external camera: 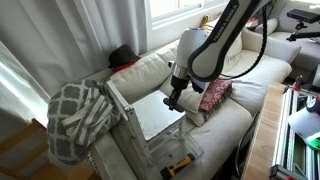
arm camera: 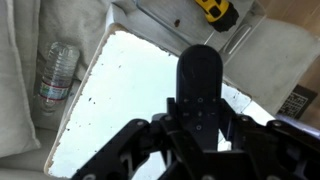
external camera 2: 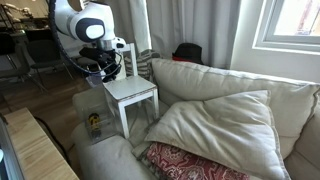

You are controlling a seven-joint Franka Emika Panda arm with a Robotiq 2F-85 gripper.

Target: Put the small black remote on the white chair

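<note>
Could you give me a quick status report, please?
Gripper shut on small black remote. Held over white chair seat, not released. Bottle and yellow tool off seat.

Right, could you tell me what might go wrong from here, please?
The remote hangs in the gripper above the chair seat, close to its edge; released here, it might bounce or slide off towards the yellow tool. It is gripped near its middle, but it could still tip on release.
</note>
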